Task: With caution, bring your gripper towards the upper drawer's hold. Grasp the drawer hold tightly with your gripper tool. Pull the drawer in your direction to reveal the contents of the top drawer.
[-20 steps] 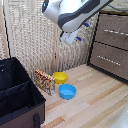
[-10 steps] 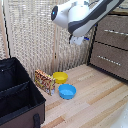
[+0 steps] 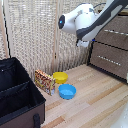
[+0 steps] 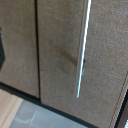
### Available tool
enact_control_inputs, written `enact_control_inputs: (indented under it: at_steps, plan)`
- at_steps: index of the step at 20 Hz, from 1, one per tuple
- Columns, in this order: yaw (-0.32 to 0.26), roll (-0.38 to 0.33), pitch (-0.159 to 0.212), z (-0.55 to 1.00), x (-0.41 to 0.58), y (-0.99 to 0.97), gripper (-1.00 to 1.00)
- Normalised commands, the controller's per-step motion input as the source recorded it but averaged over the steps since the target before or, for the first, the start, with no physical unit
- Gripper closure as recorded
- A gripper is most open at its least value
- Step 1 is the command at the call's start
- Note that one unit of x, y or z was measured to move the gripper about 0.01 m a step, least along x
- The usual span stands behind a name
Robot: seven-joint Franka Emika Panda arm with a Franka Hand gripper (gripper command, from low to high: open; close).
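**Q:** What's around you, biggest things first?

**A:** A pale slatted screen (image 3: 37,35) runs along the far side. On the exterior view's right stands a dark-brown dresser (image 3: 112,57); its top drawer (image 3: 119,25) is partly hidden behind my white arm (image 3: 92,22), and the bottom drawer (image 3: 109,60) sits below it. At the near left of that view is a black case (image 3: 17,95), lid open. All of it rests on a light wooden floor (image 3: 95,102).

**Q:** And the smaller things?

**A:** Just right of the case a patterned box (image 3: 45,81) stands on edge. Beside it is a yellow bowl (image 3: 60,77), and a blue bowl (image 3: 67,91) lies nearer, touching or almost touching the yellow one.

**Q:** Where's the drawer hold?

**A:** In my wrist view the drawer hold (image 4: 83,47) is a slim silver bar running across a brown drawer front, with the seam to the neighbouring panel beside it. The bar is apart from me; nothing touches it.

**Q:** Your claw?

**A:** Only a dark sliver of one finger (image 4: 1,50) shows at the edge of the wrist view. The claw stands wide open; I see nothing in it.
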Motion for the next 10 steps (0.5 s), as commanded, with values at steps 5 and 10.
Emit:
enact_control_inputs:
  at_steps: [5,10]
  plan:
    - [0.085,-0.173,-0.019,0.00,-0.327,-0.68,-1.00]
    - [0.105,-0.104,-0.022,-0.02,-0.359,-0.70,-1.00]
